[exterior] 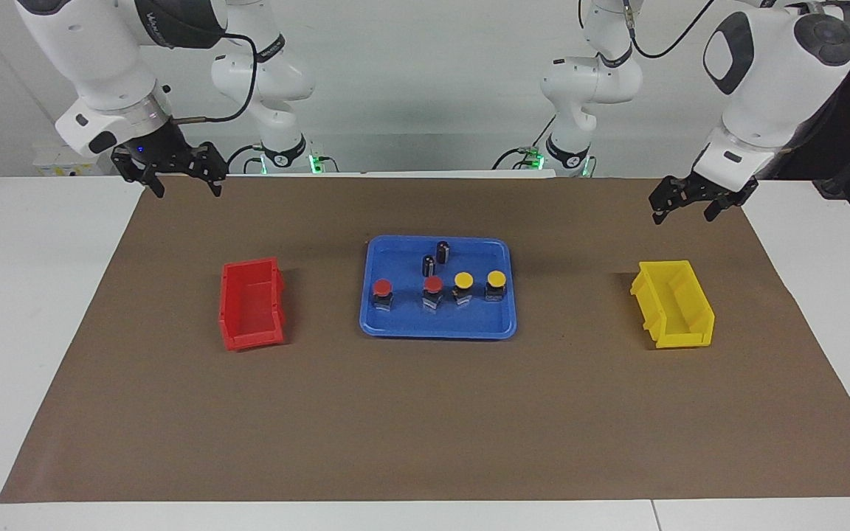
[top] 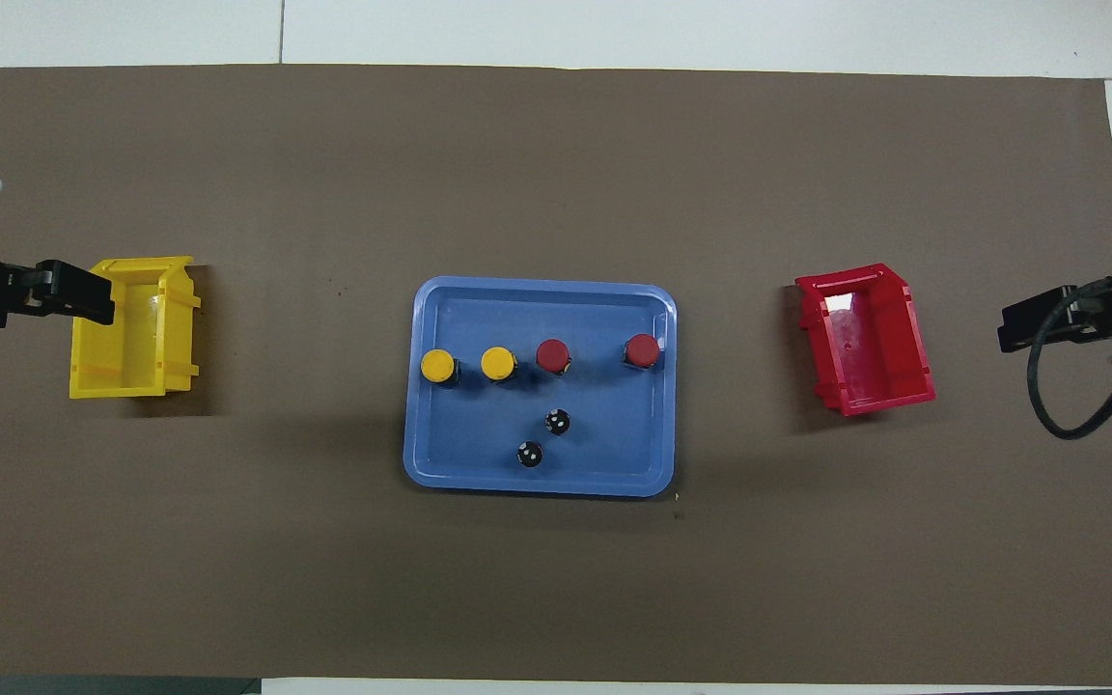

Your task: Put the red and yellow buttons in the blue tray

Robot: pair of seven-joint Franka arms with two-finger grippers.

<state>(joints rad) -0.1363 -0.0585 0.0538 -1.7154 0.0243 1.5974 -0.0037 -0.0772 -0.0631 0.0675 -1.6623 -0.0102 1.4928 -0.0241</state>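
Neatly, red and yellow buttons (exterior: 439,285) in a row, shallow blue tray (exterior: 395,323)

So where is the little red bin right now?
The red bin sits on the brown paper beside the blue tray, toward the right arm's end of the table, with nothing in it.

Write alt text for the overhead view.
A shallow blue plastic tray holds two red-capped and two yellow-capped push buttons plus two small dark cylinders. A small yellow bin and small red bin flank it on brown paper.
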